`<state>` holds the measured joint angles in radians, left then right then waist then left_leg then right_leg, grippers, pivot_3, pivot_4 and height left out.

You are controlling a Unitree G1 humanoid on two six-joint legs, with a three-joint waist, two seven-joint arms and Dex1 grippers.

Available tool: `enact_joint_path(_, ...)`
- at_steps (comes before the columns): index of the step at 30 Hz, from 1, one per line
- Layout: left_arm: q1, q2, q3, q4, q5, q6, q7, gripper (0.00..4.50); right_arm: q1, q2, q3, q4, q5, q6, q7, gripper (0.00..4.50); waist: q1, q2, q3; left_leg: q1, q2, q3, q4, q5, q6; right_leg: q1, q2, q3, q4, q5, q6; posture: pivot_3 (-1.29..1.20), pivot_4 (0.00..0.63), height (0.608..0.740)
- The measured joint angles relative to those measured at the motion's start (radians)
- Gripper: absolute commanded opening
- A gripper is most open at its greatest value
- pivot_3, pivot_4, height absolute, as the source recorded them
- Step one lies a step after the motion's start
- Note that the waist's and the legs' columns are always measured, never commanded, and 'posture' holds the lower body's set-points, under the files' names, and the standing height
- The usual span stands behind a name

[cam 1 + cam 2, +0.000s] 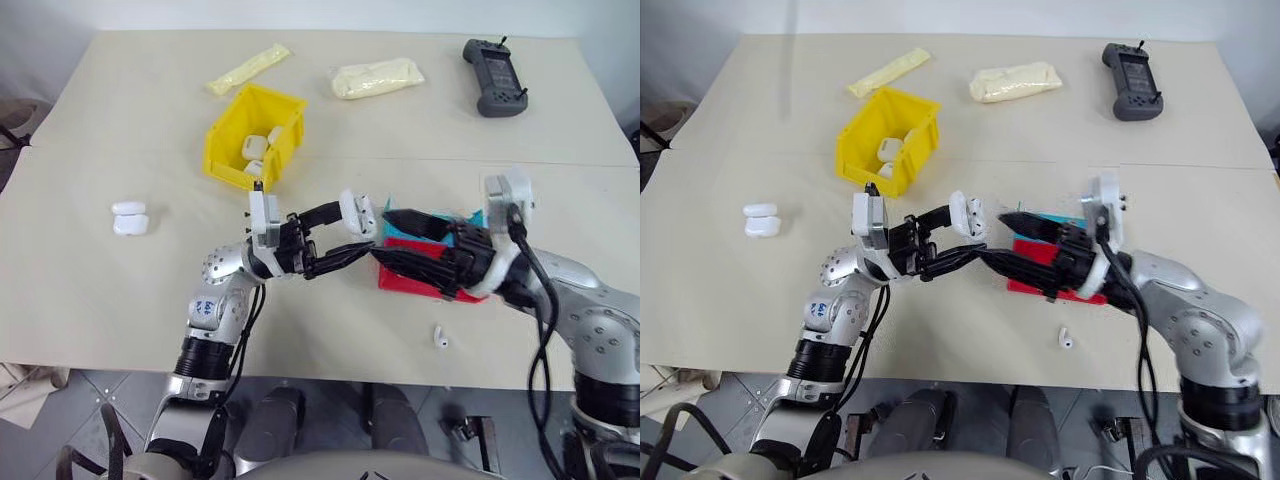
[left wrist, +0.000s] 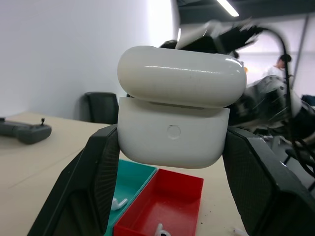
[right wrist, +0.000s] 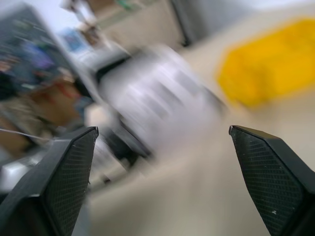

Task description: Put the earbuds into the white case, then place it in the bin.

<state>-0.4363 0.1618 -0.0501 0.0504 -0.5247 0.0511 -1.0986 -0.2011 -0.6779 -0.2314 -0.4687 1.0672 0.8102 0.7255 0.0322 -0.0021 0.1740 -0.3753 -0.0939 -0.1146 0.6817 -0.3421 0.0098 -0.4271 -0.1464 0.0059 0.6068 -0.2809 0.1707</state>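
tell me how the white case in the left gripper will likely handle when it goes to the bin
The white case looks glossy and rounded, so it may slip between the left gripper's fingers. Its shell seems rigid, unlikely to flex. Its lid sits open, so a bump could flip it shut.

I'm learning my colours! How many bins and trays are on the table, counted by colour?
Yellow bin: 1
Red tray: 1
Teal tray: 1
Total: 3
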Motion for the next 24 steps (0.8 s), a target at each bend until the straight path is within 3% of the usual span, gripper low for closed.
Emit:
enact_joint_path(4, 0.008, 0.058, 0.005, -0.001, 0.000, 0.004, -0.034, 2.77, 0.123, -0.075, -0.119, 0.003, -0.052, -0.058, 0.072, 4.49, -0.007, 0.000, 0.000, 0.001, 0.001, 0.001, 0.000, 0.000, 0.000, 0.000, 0.001, 0.000, 0.000, 0.000, 0.000, 0.00, 0.150, 0.740)
enact_joint_path(7, 0.010, 0.141, -0.001, 0.005, 0.031, -0.001, -0.070, 2.77, 0.218, -0.099, -0.171, 0.014, -0.131, -0.130, 0.118, 3.87, -0.007, 0.000, 0.000, 0.002, 0.001, 0.002, 0.000, 0.000, 0.000, 0.000, 0.002, 0.001, 0.000, 0.000, 0.000, 0.00, 0.150, 0.740)
enact_joint_path(12, -0.001, 0.204, -0.025, 0.042, 0.103, -0.011, -0.086, 2.77, 0.282, -0.102, -0.171, 0.063, -0.242, -0.222, 0.182, 2.24, -0.006, 0.000, 0.000, 0.003, 0.001, 0.002, 0.000, 0.000, 0.000, 0.001, 0.001, 0.002, -0.001, 0.000, 0.000, 0.00, 0.150, 0.740)
enact_joint_path(18, -0.055, 0.268, -0.107, 0.082, 0.277, -0.048, -0.051, 2.77, 0.225, -0.101, -0.106, 0.047, -0.270, -0.244, 0.215, 0.14, -0.008, 0.000, 0.000, 0.003, 0.001, 0.002, -0.001, 0.000, 0.000, 0.001, 0.001, 0.002, -0.002, 0.000, 0.000, 0.00, 0.150, 0.740)
enact_joint_path(24, -0.123, 0.228, -0.197, 0.068, 0.373, -0.046, 0.005, 2.77, -0.009, -0.084, 0.127, -0.012, -0.324, -0.185, 0.152, 0.03, -0.007, 0.000, 0.000, 0.003, 0.002, 0.001, -0.001, 0.000, 0.000, 0.001, 0.001, 0.001, -0.002, 0.000, 0.000, 0.00, 0.150, 0.740)
